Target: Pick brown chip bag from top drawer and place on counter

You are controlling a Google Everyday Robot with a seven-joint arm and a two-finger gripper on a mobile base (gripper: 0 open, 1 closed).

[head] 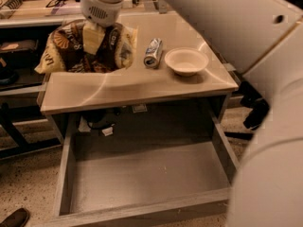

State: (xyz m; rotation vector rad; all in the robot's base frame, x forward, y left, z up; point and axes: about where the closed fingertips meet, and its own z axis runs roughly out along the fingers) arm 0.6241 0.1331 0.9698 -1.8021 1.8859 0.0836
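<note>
The brown chip bag hangs crumpled over the left rear part of the beige counter, its lower edge at or just above the surface. My gripper comes down from above and is shut on the bag's middle, with one pale finger showing against the brown foil. The top drawer is pulled wide open below the counter, and its grey floor is bare.
A crushed silver can lies next to a white bowl on the counter's right half. My large white arm fills the right side. A cluttered wood shelf runs behind. Cables and a tag hang under the counter.
</note>
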